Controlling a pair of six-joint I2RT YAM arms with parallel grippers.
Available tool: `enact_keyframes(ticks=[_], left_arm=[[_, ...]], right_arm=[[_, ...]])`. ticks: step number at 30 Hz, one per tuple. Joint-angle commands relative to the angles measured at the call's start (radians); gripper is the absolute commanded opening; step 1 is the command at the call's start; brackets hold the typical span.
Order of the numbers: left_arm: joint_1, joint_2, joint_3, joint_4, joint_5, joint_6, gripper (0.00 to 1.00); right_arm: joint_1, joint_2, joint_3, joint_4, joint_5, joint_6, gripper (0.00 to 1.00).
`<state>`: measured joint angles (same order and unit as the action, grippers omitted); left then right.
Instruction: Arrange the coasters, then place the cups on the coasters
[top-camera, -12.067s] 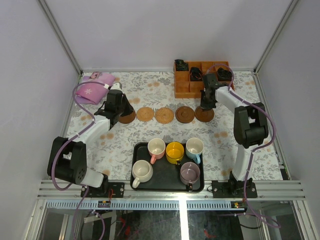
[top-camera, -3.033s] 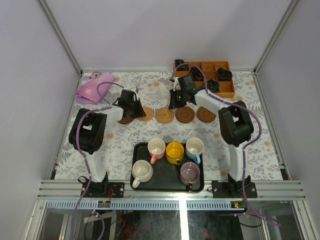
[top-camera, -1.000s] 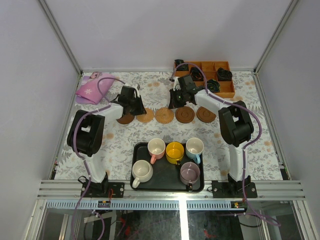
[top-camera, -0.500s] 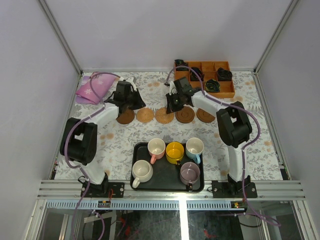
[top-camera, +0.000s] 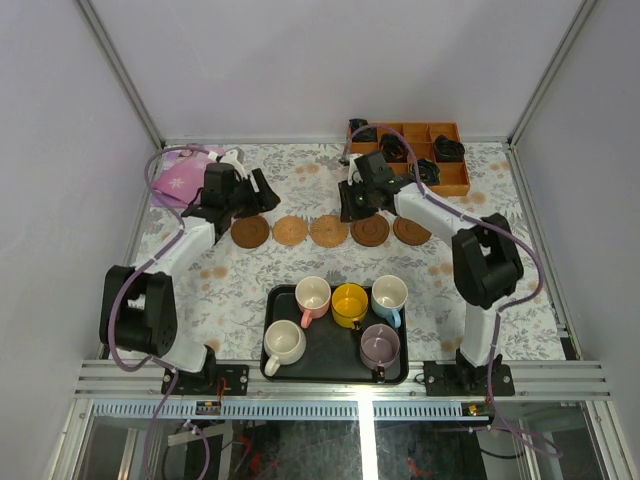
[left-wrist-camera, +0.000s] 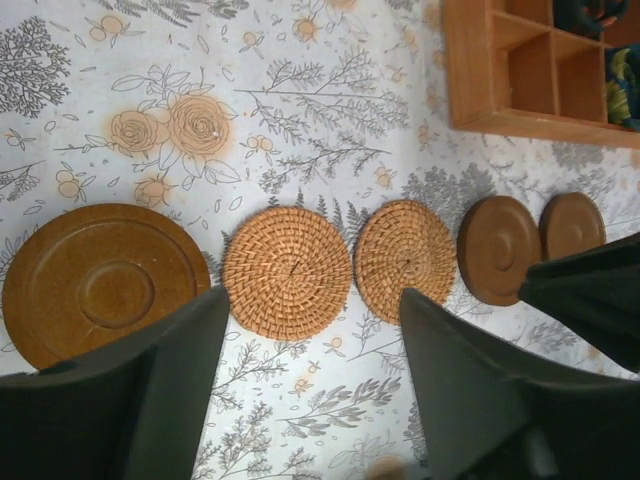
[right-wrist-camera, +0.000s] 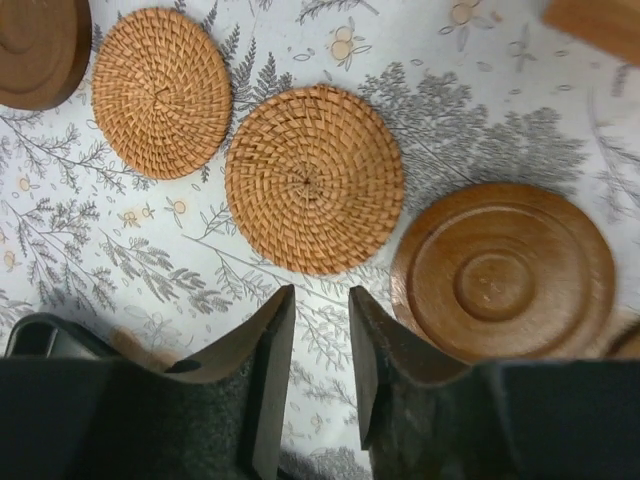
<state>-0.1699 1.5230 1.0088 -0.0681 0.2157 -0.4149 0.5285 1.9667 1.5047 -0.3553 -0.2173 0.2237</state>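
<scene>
Five coasters lie in a row across the table: a dark wooden one, two woven ones, and two more dark ones. Five cups stand in the black tray: pink, yellow, light blue, cream and mauve. My left gripper hangs open above the leftmost coaster, holding nothing. My right gripper is open by a narrow gap, empty, just near of a woven coaster and a wooden one.
An orange wooden compartment box with black coiled items sits at the back right, close behind the right arm. A purple cloth lies at the back left beside the left arm. Metal frame posts edge the table.
Both grippers have gone from shut to open and have risen a little over the coaster row. The left arm barely moved sideways. The coasters now sit evenly in line.
</scene>
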Motion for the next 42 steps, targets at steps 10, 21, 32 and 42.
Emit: enact_keyframes(ticks=[10, 21, 32, 42], left_arm=[[0.000, -0.149, -0.062, -0.018, 0.026, 0.034, 1.00], [0.000, -0.177, -0.054, -0.048, 0.030, 0.059, 1.00], [-0.005, -0.177, -0.055, -0.031, 0.046, 0.043, 1.00], [-0.005, -0.185, -0.081, -0.036, 0.031, 0.041, 1.00]], right_arm=[[0.004, -0.474, -0.275, -0.163, 0.243, 0.070, 0.65], [0.056, -0.919, -0.442, -0.433, 0.267, 0.234, 0.75], [0.141, -1.104, -0.531, -0.555, 0.222, 0.374, 1.00], [0.211, -1.095, -0.561, -0.581, 0.224, 0.408, 0.99]])
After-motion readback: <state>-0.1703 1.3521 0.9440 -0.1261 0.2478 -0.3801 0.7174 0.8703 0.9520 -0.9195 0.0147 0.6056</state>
